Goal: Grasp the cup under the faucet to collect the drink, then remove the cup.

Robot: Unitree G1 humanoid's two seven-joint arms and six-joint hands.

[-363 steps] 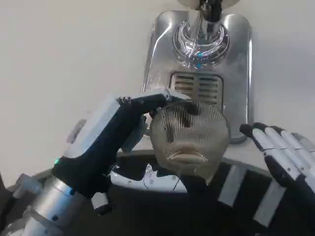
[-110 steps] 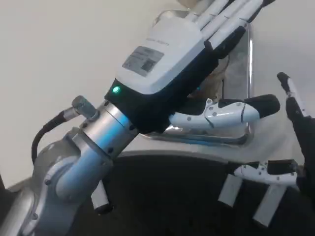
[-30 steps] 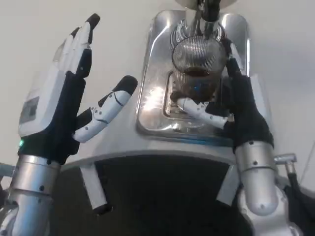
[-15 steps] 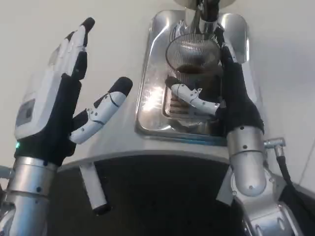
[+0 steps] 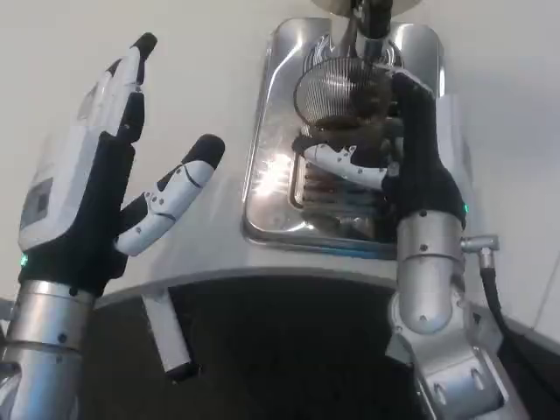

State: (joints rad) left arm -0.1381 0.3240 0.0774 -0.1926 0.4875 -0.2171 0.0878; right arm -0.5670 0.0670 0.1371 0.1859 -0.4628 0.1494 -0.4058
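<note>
A ribbed clear glass cup point(image 5: 339, 101) holding a dark drink stands on the steel drip tray point(image 5: 262, 166) directly below the faucet point(image 5: 372, 17), with the robot's right hand point(image 5: 411, 162) wrapped around it: the thumb crosses the near side of the glass low down while the dark palm and fingers press against the side farther from the tray's left rim. With drink already in the cup, the step in hand appears to be taking it away, and that looks to call for a firm, level grip: the cup should probably come toward the tray's near edge before it is raised much, since the faucet sits just above the rim and a straight lift could knock against it; keeping the glass upright and moving slowly should guard against a spill, and the ribbed wall ought to give the fingers some purchase on what is otherwise smooth glass. The right forearm point(image 5: 427, 271) rises almost vertically from the near edge of the tray, wrist straight, hand reaching up along the cup. Well to the left of the tray, over the white table point(image 5: 105, 26), the left hand point(image 5: 101, 179) is raised with its white back to the camera, fingers spread and extended, thumb angled toward the tray, holding nothing.
</note>
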